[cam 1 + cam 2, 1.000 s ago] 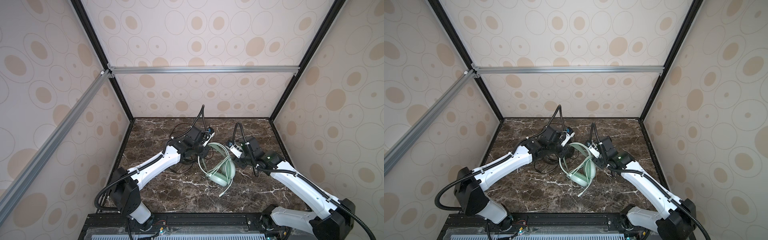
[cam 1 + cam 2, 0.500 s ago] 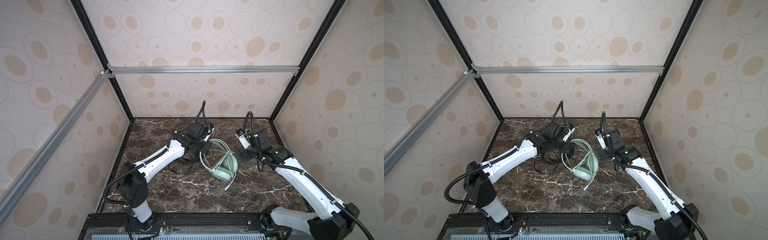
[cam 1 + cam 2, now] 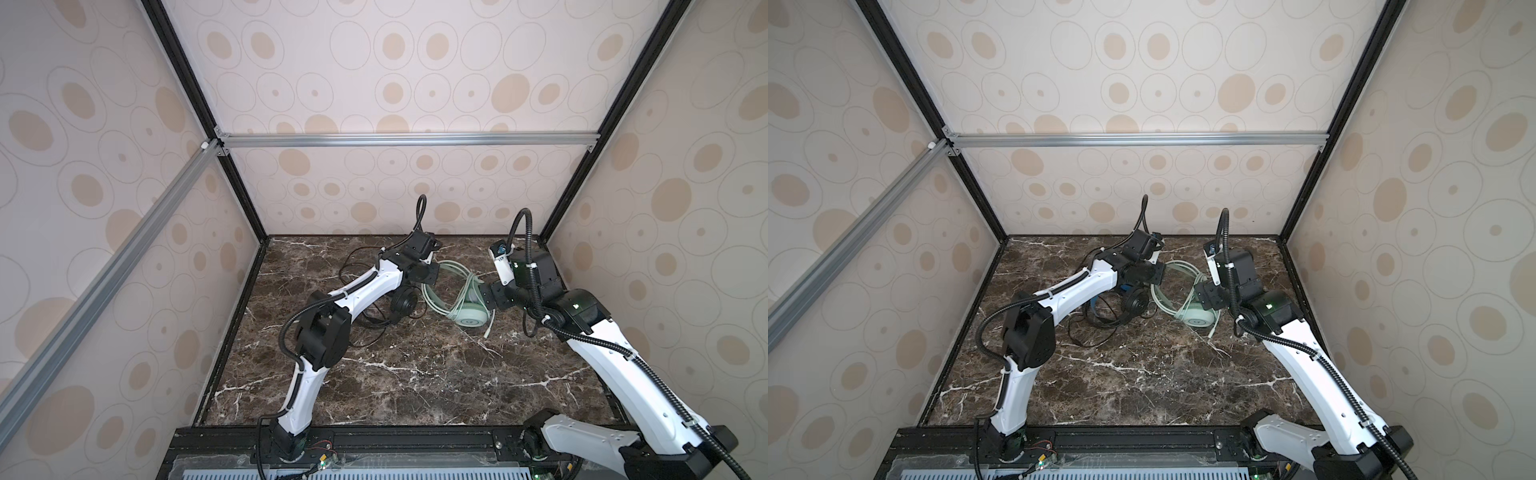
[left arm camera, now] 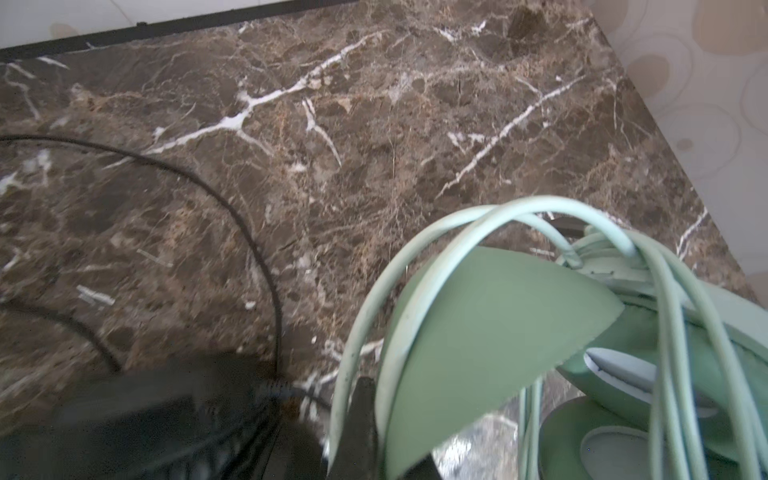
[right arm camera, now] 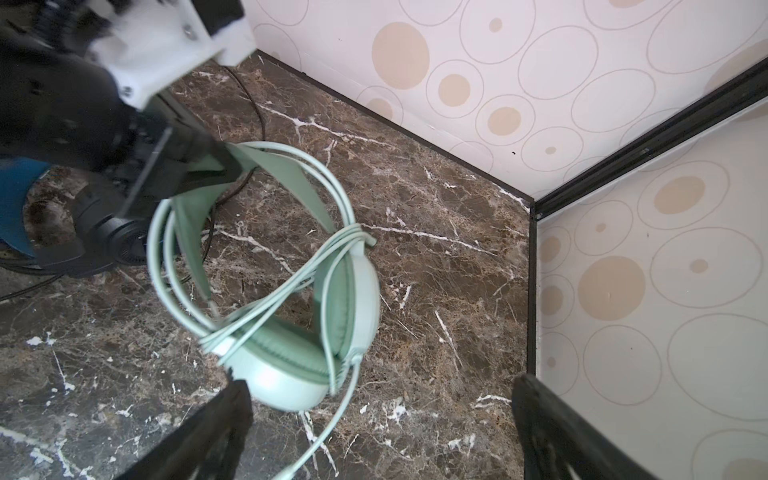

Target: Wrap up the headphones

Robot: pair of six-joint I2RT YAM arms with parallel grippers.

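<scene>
The mint-green headphones (image 5: 291,357) hang with their pale cord (image 5: 174,266) looped in several turns around the headband and cups. They also show in both top views (image 3: 467,313) (image 3: 1198,318). My left gripper (image 4: 386,432) (image 3: 432,274) (image 3: 1158,272) is shut on the green headband (image 4: 478,332), holding it up at the back of the table. My right gripper (image 5: 380,399) (image 3: 484,297) (image 3: 1204,297) stands wide open just beside the lower ear cup, and only the loose cord end (image 5: 328,432) trails between its fingers. The black headphones (image 5: 112,237) (image 3: 403,305) (image 3: 1136,305) lie under the left arm.
The thin black cord (image 4: 249,232) (image 3: 365,328) sprawls in loose loops over the marble table (image 3: 415,374) left of centre. The back wall and right wall (image 5: 623,270) meet close behind the green headphones, with a black frame post in the corner.
My right gripper has opened wide and drawn back toward the right wall. The left gripper has carried the green headphones a little right and toward the back.
</scene>
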